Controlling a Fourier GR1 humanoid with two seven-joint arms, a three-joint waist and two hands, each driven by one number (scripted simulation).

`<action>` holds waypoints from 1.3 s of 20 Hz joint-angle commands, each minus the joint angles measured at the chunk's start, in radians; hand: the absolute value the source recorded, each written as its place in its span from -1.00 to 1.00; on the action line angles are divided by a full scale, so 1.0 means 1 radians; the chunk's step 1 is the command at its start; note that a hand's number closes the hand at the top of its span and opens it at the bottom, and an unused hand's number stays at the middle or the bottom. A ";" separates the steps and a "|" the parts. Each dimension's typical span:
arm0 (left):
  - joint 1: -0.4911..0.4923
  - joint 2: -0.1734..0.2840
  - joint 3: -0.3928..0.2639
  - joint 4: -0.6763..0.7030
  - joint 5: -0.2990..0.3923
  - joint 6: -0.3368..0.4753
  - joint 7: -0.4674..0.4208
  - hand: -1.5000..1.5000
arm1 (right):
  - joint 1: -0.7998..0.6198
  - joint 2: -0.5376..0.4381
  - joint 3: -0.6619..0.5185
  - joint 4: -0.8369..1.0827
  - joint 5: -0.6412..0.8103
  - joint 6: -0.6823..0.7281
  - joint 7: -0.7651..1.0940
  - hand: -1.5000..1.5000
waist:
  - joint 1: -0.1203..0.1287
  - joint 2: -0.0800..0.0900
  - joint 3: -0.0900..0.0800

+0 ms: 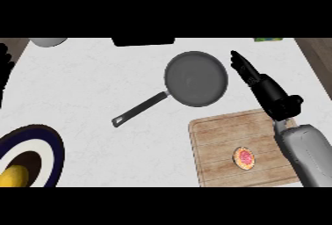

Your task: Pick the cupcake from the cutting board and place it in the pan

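Observation:
A small cupcake with pink frosting sits on the wooden cutting board at the lower right. A dark grey pan lies above the board, its black handle pointing down-left. My right hand stretches up past the board's far right corner, fingers straight and open, to the right of the pan and holding nothing. The cupcake lies below and left of that hand, beside the grey forearm. My left hand shows only as dark fingers at the left edge.
A dark blue and white plate with a yellow object sits at the lower left. A black item and a white bowl rest along the counter's far edge. A green item is at the top right.

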 commanded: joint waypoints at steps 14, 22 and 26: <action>0.224 -0.097 -0.012 0.147 0.010 0.014 0.064 0.00 | 0.465 0.255 -0.315 -0.288 0.056 -0.646 -0.180 -1.00 | -0.055 -0.020 -0.027; 0.189 -0.101 -0.030 0.086 -0.006 -0.010 0.103 0.00 | 0.862 0.146 -0.110 -0.757 0.347 -0.664 0.042 -1.00 | 0.014 -0.010 -0.030; 0.161 -0.098 -0.029 0.118 -0.002 -0.030 0.105 0.00 | 0.881 0.018 -0.127 -0.759 0.512 -0.613 0.279 -1.00 | 0.026 0.001 -0.033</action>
